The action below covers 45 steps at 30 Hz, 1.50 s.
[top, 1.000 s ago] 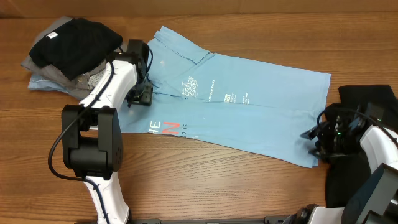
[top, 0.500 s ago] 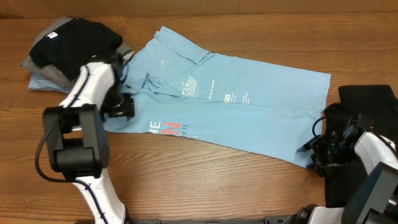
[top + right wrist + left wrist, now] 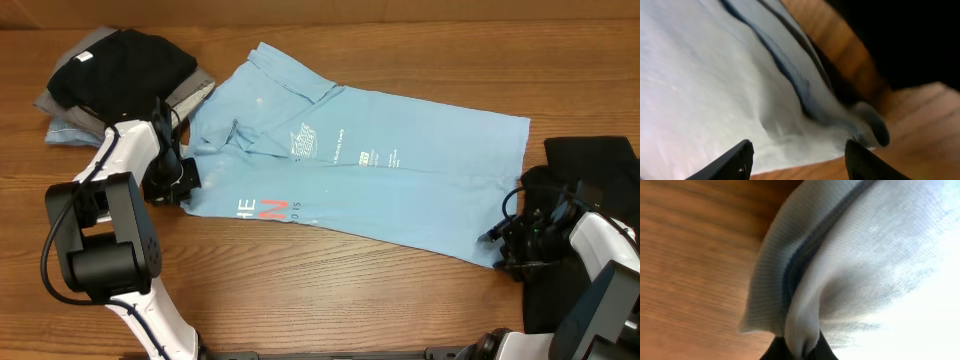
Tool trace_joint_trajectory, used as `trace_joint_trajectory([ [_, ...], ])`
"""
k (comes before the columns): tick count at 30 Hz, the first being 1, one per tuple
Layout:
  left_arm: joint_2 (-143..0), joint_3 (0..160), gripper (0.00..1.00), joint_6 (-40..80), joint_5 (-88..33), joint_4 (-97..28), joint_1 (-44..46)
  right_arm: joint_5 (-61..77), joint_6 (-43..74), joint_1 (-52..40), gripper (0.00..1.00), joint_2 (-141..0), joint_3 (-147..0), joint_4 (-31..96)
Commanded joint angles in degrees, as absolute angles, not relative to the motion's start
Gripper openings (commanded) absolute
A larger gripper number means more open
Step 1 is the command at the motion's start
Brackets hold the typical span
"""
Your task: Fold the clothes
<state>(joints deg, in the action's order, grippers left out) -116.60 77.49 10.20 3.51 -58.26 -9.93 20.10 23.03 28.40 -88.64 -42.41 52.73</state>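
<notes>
A light sky-blue T-shirt (image 3: 400,190) with white logos and orange-red lettering lies spread on the wooden table. My left gripper (image 3: 183,180) is at the shirt's left edge and is shut on a fold of the fabric. The left wrist view shows that fold (image 3: 805,305) pinched in the left gripper (image 3: 802,351), over bare wood. My right gripper (image 3: 497,248) hangs open at the shirt's lower right corner. In the right wrist view the hemmed corner (image 3: 805,95) lies just ahead of the right gripper (image 3: 800,160), whose fingers (image 3: 742,152) stand apart and empty.
A pile of other clothes sits at the back left, a black garment (image 3: 120,65) on top of grey ones (image 3: 65,128). A black cloth (image 3: 590,160) lies at the right edge, under the right arm. Bare wood (image 3: 330,290) runs along the front.
My left gripper moved left from the collar area to the shirt's left edge and shut on the fabric. The right gripper dropped slightly toward the corner and stayed open.
</notes>
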Motion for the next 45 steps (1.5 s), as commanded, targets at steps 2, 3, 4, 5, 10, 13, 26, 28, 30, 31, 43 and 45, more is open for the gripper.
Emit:
trace_joint_trajectory([
  [2, -119.8, 74.0, 0.04, 15.3, 16.1, -62.9, -13.4, 19.1, 22.5, 28.2, 0.63, -87.8, -42.3, 53.9],
  [3, -119.8, 74.0, 0.04, 15.9, 16.7, -64.0, -14.2, 19.1, 22.5, 28.2, 0.63, -87.8, -42.3, 54.0],
  [4, -119.8, 74.0, 0.04, 15.9, 16.7, -64.7, -14.8, 19.1, 22.5, 28.2, 0.63, -87.8, -42.3, 53.9],
  [5, -119.8, 74.0, 0.04, 16.0, 16.5, -65.9, -15.6, 19.0, 22.5, 28.2, 0.64, -87.8, -42.3, 53.8],
  [10, -119.8, 74.0, 0.11, 17.0, 16.4, -71.5, -17.4, 19.2, 22.5, 28.3, 0.64, -87.8, -42.9, 51.5],
  [13, -119.8, 74.0, 0.21, 17.0, 16.2, -72.9, -17.3, 23.6, 18.5, 28.3, 0.63, -87.8, -44.1, 50.2],
  [26, -119.1, 82.1, 0.69, 8.8, 2.4, -80.5, -17.2, 33.7, 12.0, 24.6, 0.39, -87.8, -46.0, 48.3],
  [28, -118.3, 85.0, 0.71, 7.5, -0.4, -81.4, -17.2, 31.3, 13.9, 22.2, 0.33, -88.0, -44.7, 47.9],
  [30, -117.1, 88.3, 0.72, 5.9, -3.5, -82.3, -17.2, 28.5, 17.1, 19.6, 0.27, -88.3, -42.9, 46.0],
  [31, -116.6, 89.7, 0.72, 5.6, -4.6, -82.6, -17.2, 27.4, 18.6, 18.8, 0.23, -88.5, -42.0, 45.0],
  [43, -99.3, 100.6, 0.82, 4.3, -7.5, -83.3, -17.1, 11.3, 33.5, 23.7, 0.04, -89.8, -34.6, 46.1],
  [45, -96.7, 100.6, 0.88, 4.3, -7.6, -82.7, -17.1, 10.9, 33.0, 25.4, 0.04, -89.7, -36.2, 49.3],
])
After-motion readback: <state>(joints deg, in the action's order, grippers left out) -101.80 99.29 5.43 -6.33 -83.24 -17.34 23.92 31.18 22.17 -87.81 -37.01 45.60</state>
